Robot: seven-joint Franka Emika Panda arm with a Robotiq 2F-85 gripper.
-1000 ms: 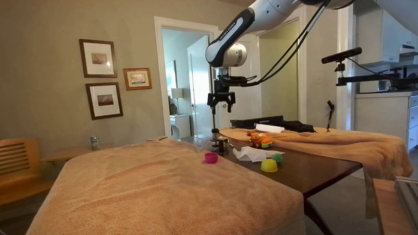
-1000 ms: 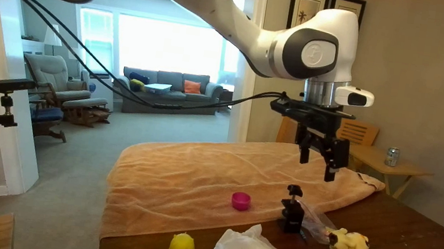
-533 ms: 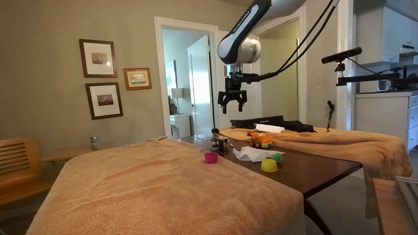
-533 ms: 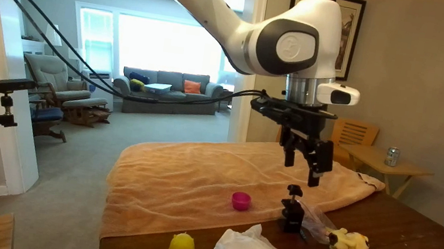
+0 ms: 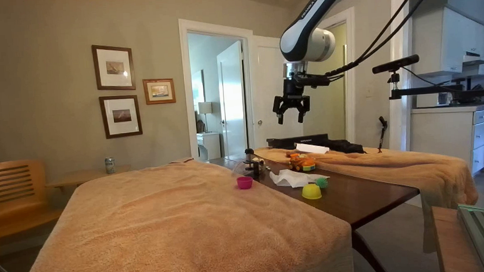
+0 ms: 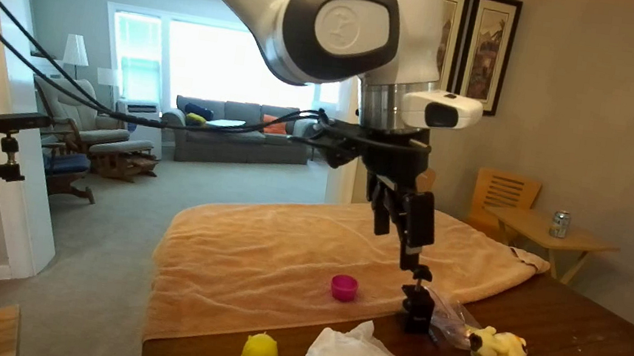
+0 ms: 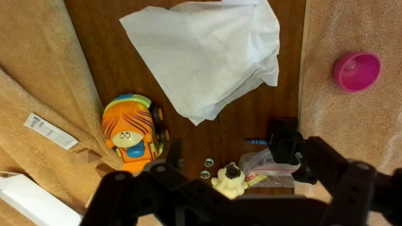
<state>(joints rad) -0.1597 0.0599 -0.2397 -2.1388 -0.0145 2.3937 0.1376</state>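
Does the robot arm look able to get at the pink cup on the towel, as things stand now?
Yes, probably. The gripper hangs open and empty above the table, and nothing covers the pink cup. The black clamp stands nearby, so a path around it seems wise.

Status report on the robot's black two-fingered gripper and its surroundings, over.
Gripper open, empty, above dark brown wooden table. Crumpled white sheet, possibly tissue paper, lying untouched there. Upright black screw clamp nearby, possible obstacle.
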